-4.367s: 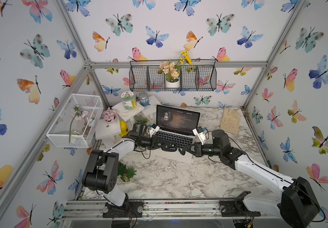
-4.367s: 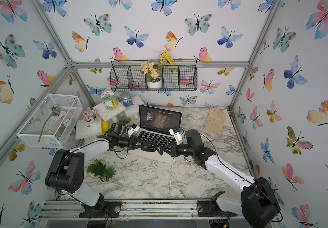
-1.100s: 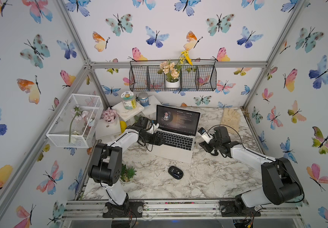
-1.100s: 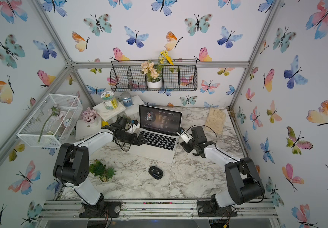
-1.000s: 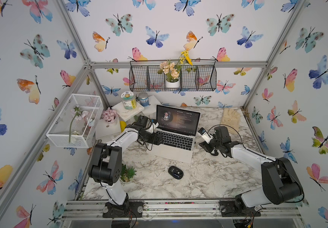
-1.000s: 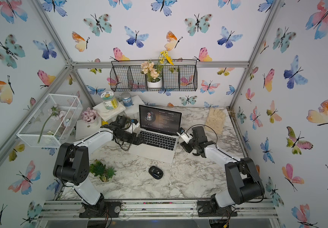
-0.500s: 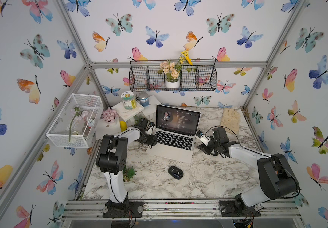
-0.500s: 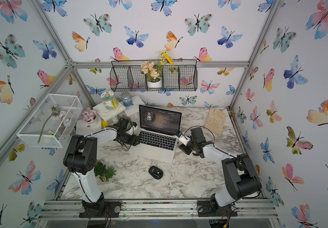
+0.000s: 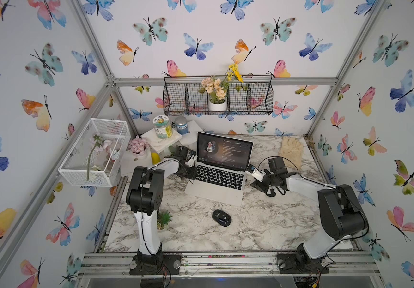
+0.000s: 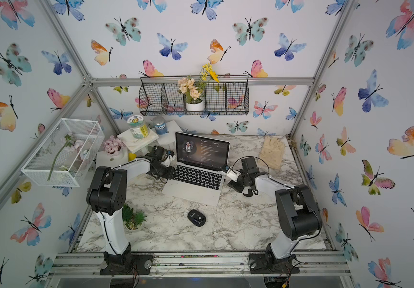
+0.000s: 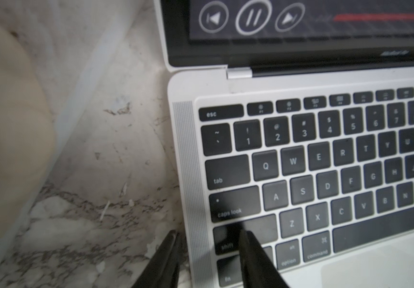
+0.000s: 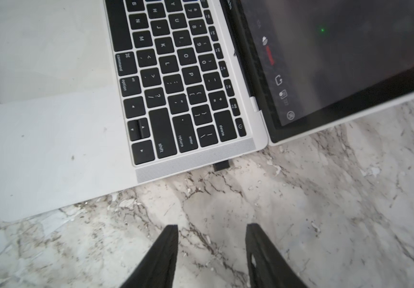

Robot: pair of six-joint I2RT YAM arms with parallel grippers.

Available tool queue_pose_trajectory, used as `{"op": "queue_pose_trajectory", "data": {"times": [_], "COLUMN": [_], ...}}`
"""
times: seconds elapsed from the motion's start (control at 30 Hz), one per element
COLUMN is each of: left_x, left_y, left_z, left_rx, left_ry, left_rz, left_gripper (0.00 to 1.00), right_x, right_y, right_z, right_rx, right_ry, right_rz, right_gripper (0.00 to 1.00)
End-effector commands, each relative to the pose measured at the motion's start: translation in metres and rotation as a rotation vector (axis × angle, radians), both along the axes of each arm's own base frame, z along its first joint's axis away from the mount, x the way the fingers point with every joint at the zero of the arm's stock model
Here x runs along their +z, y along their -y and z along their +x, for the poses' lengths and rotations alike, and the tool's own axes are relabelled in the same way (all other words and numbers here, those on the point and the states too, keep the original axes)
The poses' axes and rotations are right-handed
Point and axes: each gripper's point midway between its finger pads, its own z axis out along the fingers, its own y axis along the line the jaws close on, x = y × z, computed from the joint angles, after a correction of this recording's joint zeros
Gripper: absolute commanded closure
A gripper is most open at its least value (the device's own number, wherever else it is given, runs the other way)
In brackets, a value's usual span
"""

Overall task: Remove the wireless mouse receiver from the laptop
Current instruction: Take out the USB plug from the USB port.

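The laptop (image 9: 216, 192) stands open on the marble table, its screen lit, in both top views (image 10: 193, 190). The wireless mouse receiver (image 12: 222, 165) is a small black nub sticking out of the laptop's right edge near the hinge. My right gripper (image 12: 211, 227) is open over bare marble, a short way off the receiver and facing it; in a top view it sits by the laptop's rear right corner (image 9: 250, 169). My left gripper (image 11: 208, 235) straddles the laptop's left edge, one finger over the shift key, the other over the marble beside it, with the jaws apart.
A black mouse (image 9: 221, 217) lies in front of the laptop. A small potted plant (image 9: 163, 219) stands by the left arm's base. White stands with jars (image 9: 162, 139) and a pink flower pot crowd the back left. A pale glove (image 9: 290, 150) lies at the back right.
The left gripper's jaws have narrowed and it has settled onto the laptop's left edge. The right gripper has edged closer to the laptop's right side.
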Motion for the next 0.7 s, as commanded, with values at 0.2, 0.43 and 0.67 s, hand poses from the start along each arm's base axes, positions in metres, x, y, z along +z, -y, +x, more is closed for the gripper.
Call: {"op": "queue_pose_trajectory", "data": {"times": [0.2,0.43,0.67], "left_x": [-0.039,-0.042,-0.042], "left_y": [-0.01,-0.011,-0.012], "left_z": [-0.02,-0.022,-0.021], "left_rx": [-0.02,-0.024,-0.025], "left_ry": [-0.101,-0.109,-0.106], "left_rz": [0.096,0.112,0.118], "left_gripper": [0.59,0.59,0.59], "right_x": [-0.034,-0.05,-0.061], "right_y": [-0.017,-0.019,-0.02], "right_z": [-0.007,0.006,0.011], "right_rx": [0.201,0.196,0.192], "right_ry": [-0.102,-0.153,-0.193], "right_rz": [-0.01,-0.03,-0.04], "right_gripper": [0.53,0.53,0.53]}}
